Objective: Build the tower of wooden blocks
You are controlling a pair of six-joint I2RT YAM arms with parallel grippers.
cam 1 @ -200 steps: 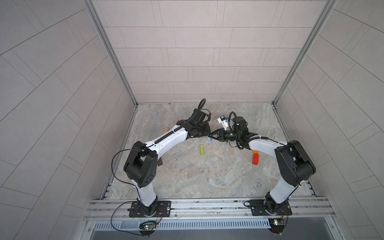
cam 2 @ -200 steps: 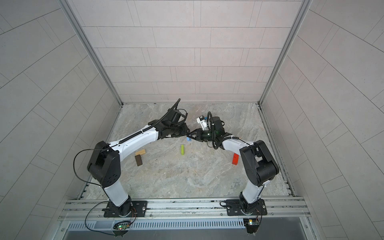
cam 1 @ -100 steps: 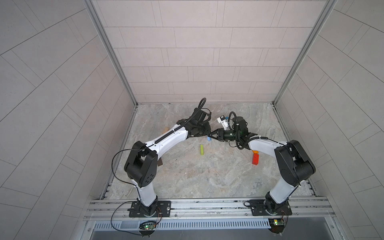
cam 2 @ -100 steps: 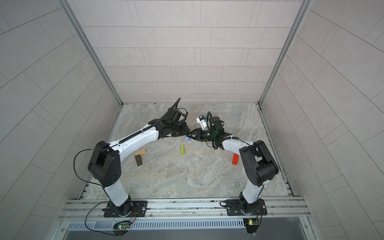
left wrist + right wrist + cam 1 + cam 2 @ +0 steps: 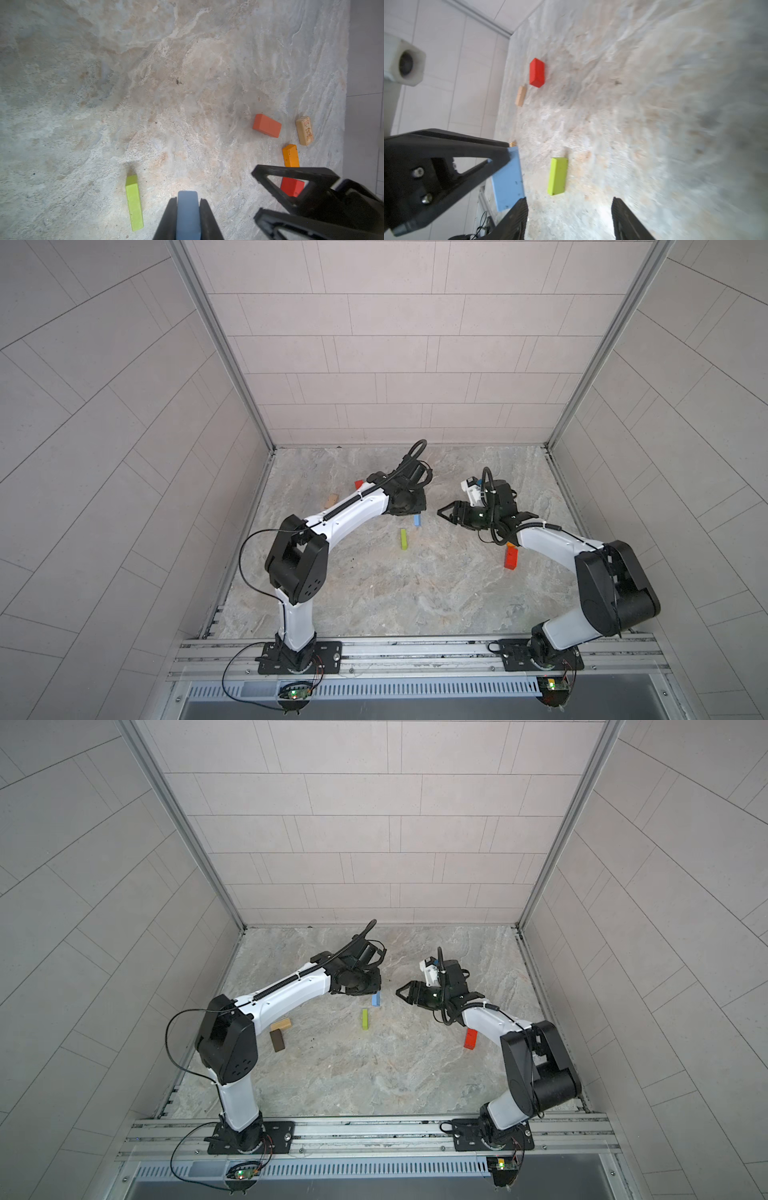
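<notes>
My left gripper [image 5: 188,200] is shut on a light blue wood block [image 5: 188,212], held end-out between both fingers; both top views show that block [image 5: 417,520] [image 5: 376,999] poking out under the left wrist. A lime green block [image 5: 403,539] [image 5: 134,204] [image 5: 558,176] lies flat on the table just beside it. My right gripper [image 5: 444,514] [image 5: 569,201] stands open and empty a short way right of the blue block [image 5: 507,180]. No tower is in view; the blocks lie singly.
A red block [image 5: 511,562] with an orange one [image 5: 509,546] lies under my right forearm. A red block [image 5: 358,484] and a tan one [image 5: 331,501] lie behind my left arm. Tan [image 5: 281,1024] and dark brown [image 5: 277,1040] blocks sit near the left wall.
My right gripper has opened, let go of the blue block and drawn back a little to the right. My left gripper keeps hold of the blue block.
</notes>
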